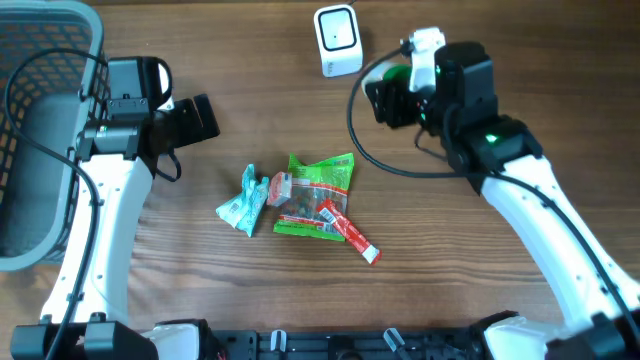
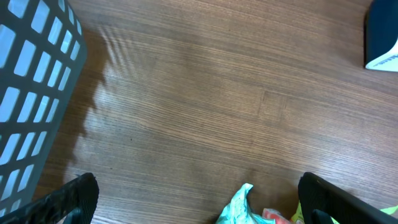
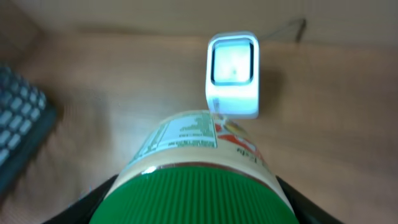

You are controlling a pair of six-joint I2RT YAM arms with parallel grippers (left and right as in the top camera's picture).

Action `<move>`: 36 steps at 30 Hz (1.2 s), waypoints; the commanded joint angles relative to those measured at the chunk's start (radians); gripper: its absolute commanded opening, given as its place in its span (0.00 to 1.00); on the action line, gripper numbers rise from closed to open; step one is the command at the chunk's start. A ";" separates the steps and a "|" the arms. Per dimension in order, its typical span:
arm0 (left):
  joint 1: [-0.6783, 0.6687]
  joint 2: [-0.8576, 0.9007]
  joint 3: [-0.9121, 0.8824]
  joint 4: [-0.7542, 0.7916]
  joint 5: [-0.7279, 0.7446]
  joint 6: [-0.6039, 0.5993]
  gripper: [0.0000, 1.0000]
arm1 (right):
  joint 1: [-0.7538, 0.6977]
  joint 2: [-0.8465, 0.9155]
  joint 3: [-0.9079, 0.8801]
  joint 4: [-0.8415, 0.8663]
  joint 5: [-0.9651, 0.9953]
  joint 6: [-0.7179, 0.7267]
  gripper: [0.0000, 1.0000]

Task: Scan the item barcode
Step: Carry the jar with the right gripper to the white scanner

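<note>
My right gripper [image 3: 193, 208] is shut on a jar with a ribbed green lid [image 3: 193, 190] and a printed label [image 3: 186, 134], one black finger on each side of it. The jar's far end points at the white barcode scanner [image 3: 233, 71], a short way off. From overhead, the right gripper [image 1: 392, 98] is just right of the scanner [image 1: 338, 40], and only a bit of the green jar [image 1: 400, 73] shows. My left gripper [image 1: 205, 118] is open with nothing between its fingers [image 2: 78, 196], above bare wood.
A teal packet [image 1: 243, 203], a green snack bag [image 1: 320, 188] and a red stick pack [image 1: 352, 232] lie in a heap at the table's middle. The teal packet [image 2: 239, 208] lies clear of my left jaws. A grey mesh basket [image 1: 40, 130] stands at the far left.
</note>
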 commanded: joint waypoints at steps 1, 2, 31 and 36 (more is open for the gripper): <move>0.003 -0.007 0.018 0.003 -0.006 0.015 1.00 | 0.003 0.138 0.017 0.197 -0.027 -0.006 0.39; 0.003 -0.007 0.018 0.003 -0.006 0.015 1.00 | 0.003 0.173 0.017 0.255 -0.026 -0.006 0.40; 0.003 -0.007 0.018 0.003 -0.006 0.015 1.00 | 0.002 0.844 0.494 0.795 0.031 0.098 0.36; 0.003 -0.007 0.018 0.003 -0.006 0.015 1.00 | 0.002 0.921 0.494 0.921 0.040 0.132 0.37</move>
